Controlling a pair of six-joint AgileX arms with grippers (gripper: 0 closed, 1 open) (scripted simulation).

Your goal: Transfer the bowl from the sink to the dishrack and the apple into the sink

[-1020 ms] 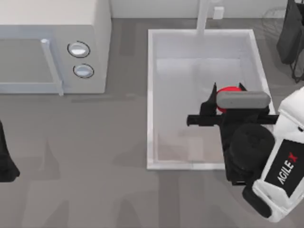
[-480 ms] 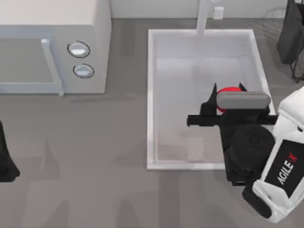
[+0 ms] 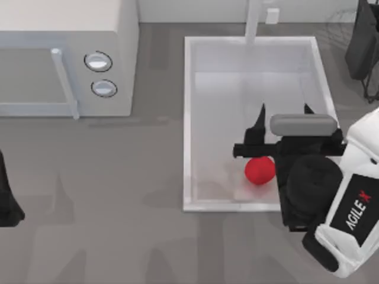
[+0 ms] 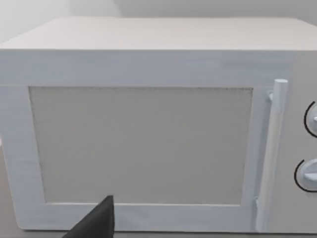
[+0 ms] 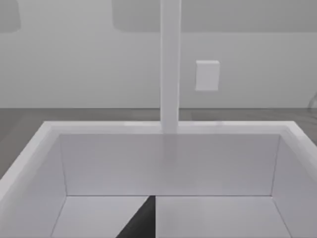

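The apple [image 3: 260, 170] lay on the floor of the sink [image 3: 188, 118], near its front wall. My right hand [image 3: 284, 115] hung above the basin, fingers spread and empty. The dishrack [image 3: 362, 41] stood right of the sink.

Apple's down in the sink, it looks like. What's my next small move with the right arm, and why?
Probably lift the right gripper straight up out of the sink. Its fingers are spread open, and the apple lies free on the basin floor, so the drop looks done.
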